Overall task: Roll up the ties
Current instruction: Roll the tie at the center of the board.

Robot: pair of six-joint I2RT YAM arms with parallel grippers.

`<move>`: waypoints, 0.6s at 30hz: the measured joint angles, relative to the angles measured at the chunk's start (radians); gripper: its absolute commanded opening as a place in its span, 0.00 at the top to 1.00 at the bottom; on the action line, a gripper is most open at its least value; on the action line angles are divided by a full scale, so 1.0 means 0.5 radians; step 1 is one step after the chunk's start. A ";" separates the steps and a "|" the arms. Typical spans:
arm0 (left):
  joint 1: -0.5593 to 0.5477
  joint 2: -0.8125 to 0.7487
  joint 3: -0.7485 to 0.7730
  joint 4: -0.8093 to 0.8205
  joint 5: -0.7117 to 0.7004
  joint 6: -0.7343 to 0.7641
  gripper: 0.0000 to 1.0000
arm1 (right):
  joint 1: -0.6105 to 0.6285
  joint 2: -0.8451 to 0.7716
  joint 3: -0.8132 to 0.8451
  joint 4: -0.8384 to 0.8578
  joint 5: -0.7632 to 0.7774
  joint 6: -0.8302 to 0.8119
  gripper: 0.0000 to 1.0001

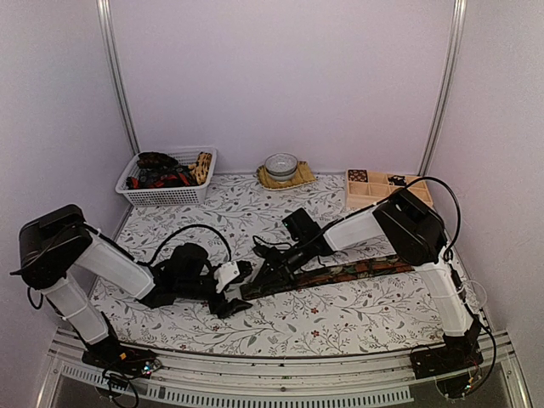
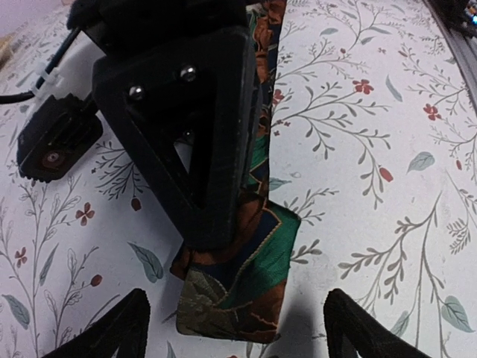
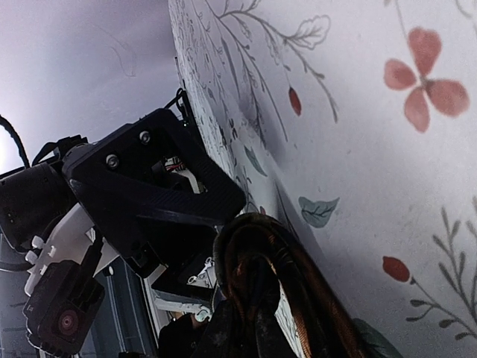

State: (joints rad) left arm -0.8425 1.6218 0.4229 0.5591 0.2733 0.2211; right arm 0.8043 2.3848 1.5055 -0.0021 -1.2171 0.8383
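Note:
A dark tie (image 1: 357, 272) with a red-brown and green pattern lies along the table's middle, running right from the grippers. Its left end is folded over into a short loop (image 2: 238, 283). My right gripper (image 1: 262, 276) is shut on that folded end, and in the right wrist view the fabric curls (image 3: 261, 261) out of the right gripper (image 3: 257, 317). My left gripper (image 2: 235, 302) is open, one finger (image 2: 112, 328) on each side of the fold and neither touching it. In the top view the left gripper (image 1: 231, 293) sits just left of the tie's end.
A white basket (image 1: 140, 194) holding more ties stands at the back left. A bowl (image 1: 280, 164) on a tan cloth sits at the back centre. A wooden compartment box (image 1: 374, 189) is at the back right. A floral cloth (image 1: 340, 319) covers the table.

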 measured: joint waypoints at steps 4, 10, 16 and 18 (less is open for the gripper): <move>0.000 0.086 0.005 0.027 -0.031 0.045 0.31 | 0.027 0.002 0.028 -0.053 -0.012 -0.035 0.91; -0.002 0.127 0.024 0.079 -0.024 0.083 0.31 | 0.054 0.002 0.028 -0.126 -0.024 -0.090 0.91; -0.003 0.150 0.038 0.103 0.024 0.130 0.42 | 0.054 0.002 0.054 -0.190 -0.024 -0.144 0.90; -0.003 0.166 0.050 0.103 0.066 0.147 0.43 | 0.054 0.002 0.054 -0.200 -0.024 -0.153 0.90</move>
State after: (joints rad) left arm -0.8440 1.7046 0.4480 0.6106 0.3065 0.2947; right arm 0.8314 2.3856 1.5326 -0.1020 -1.2289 0.7616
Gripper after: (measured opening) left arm 0.594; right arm 0.098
